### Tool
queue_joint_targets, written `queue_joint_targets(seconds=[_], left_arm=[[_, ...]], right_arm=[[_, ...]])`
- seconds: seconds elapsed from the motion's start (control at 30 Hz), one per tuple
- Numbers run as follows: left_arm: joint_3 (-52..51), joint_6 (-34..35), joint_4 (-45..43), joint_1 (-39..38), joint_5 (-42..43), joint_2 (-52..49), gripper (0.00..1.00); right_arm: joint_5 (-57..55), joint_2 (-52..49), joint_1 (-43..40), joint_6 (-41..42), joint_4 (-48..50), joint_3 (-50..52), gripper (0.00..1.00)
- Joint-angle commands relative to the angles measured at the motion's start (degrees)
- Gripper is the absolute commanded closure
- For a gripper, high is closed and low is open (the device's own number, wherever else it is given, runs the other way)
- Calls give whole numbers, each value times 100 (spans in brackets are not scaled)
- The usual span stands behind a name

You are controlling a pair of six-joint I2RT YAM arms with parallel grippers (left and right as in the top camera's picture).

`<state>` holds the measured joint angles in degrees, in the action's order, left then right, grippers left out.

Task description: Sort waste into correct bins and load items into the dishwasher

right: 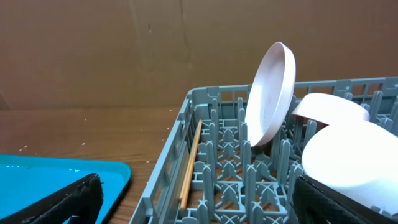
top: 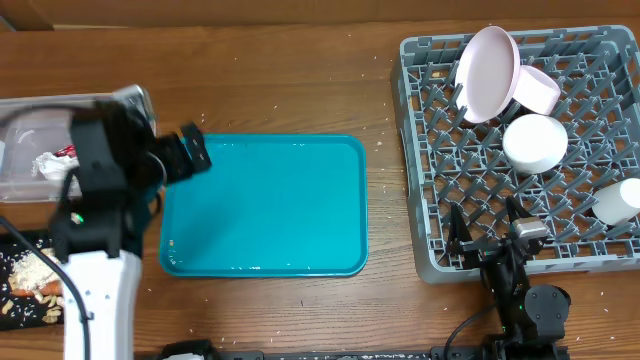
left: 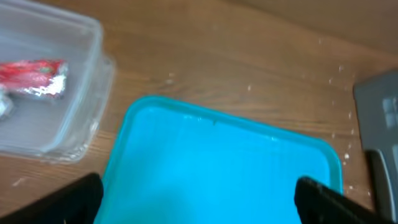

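Left fingers [left: 78,200] are hanging spread and empty over the left edge of the teal tray [top: 265,205] — red wrapper [left: 34,78] is lying in the clear bin [left: 87,118]. Right fingers [right: 68,202] are gaping, empty, at the dish rack [right: 205,95] front — pink plate [right: 270,93] is standing inside.

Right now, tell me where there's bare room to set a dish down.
The teal tray is bare throughout. Bare wood runs between it and the dish rack. The rack's left-centre cells are free; its back-centre part is crowded with a plate and bowls, and a cup is at far right.
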<state>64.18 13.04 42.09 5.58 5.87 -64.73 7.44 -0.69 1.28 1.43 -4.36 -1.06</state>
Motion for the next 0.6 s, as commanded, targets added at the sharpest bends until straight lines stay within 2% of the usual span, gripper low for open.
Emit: queue_joint_targets(seconds=[0.0, 0.23, 0.43, 0.57], left_arm=[[-1379, -273, -933, -48, 553, 511, 0], [-3926, -210, -3565, -48, 776, 1528, 0], [-5036, -214, -4597, -48, 769, 2214, 0], [-5394, -214, -4876, -48, 748, 2680, 0]], right_arm=[[-26, 52, 31, -37, 17, 59, 0], [-26, 52, 31, -37, 17, 59, 0], [-26, 52, 31, -37, 17, 59, 0], [-26, 52, 31, -37, 17, 59, 0]])
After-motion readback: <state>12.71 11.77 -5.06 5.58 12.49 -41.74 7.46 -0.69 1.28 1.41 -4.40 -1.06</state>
